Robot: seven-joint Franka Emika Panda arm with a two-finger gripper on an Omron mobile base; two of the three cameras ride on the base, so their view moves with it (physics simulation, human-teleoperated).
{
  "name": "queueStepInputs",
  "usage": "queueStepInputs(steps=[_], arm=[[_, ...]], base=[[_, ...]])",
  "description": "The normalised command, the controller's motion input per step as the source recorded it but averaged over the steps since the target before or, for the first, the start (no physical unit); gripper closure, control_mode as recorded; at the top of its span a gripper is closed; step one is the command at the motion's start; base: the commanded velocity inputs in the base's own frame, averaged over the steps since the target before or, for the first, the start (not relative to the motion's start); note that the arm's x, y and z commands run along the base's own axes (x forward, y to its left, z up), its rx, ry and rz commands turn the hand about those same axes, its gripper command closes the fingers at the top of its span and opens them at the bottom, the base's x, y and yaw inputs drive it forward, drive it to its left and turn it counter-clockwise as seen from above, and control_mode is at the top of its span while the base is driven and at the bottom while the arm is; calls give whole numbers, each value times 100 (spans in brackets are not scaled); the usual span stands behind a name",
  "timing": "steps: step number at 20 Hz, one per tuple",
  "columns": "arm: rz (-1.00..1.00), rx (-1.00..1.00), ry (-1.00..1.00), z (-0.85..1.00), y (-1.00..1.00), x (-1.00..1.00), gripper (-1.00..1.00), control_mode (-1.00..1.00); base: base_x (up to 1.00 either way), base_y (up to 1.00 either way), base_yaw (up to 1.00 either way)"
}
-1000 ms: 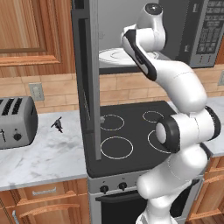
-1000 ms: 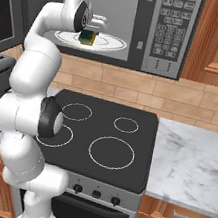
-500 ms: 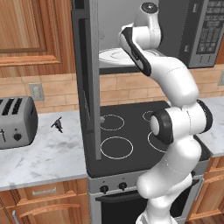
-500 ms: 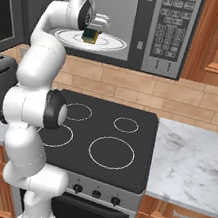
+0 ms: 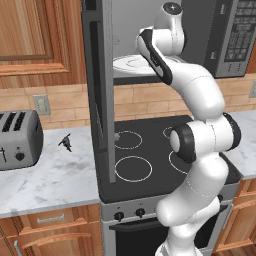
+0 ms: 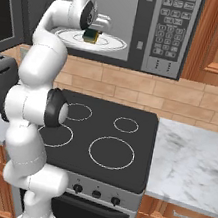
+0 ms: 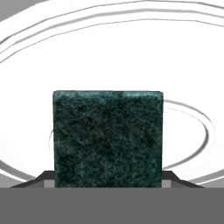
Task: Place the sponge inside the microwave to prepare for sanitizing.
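Note:
The sponge [image 6: 90, 37], yellow with a dark green layer, is held inside the open microwave [image 6: 169, 32], right over its white round plate [image 6: 114, 44]. My gripper [image 6: 92, 34] is shut on it, reaching in from the left. In the hand view the sponge's green face [image 7: 108, 139] sits between the finger tips of the gripper [image 7: 108, 178], with the plate [image 7: 183, 65] spread behind it. I cannot tell whether the sponge touches the plate. In the left base view the arm hides the sponge, while the plate [image 5: 126, 64] and the microwave's keypad [image 5: 238, 35] show.
The microwave door [image 5: 101, 80] hangs open to the left over the black stove [image 6: 104, 130]. A silver toaster [image 5: 18, 139] and a small dark spiky object [image 5: 65, 142] stand on the marble counter at the left. More counter [image 6: 193, 161] lies right of the stove.
The arm's elbow and lower joints have shifted slightly. The gripper stays over the plate with the sponge in it.

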Motion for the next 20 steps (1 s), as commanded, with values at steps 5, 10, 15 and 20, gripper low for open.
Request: queueStepInputs(steps=[5,10,15,20], arm=[[1,0,-7,-16,0,21,-100,-100],[0,0,-7,-13,1,22,-100,-100],[0,0,-7,-4,0,22,-100,-100],[0,0,-4,-2,0,12,-100,-100]], base=[[0,0,0],[0,0,0],[0,0,0],[0,0,0]])
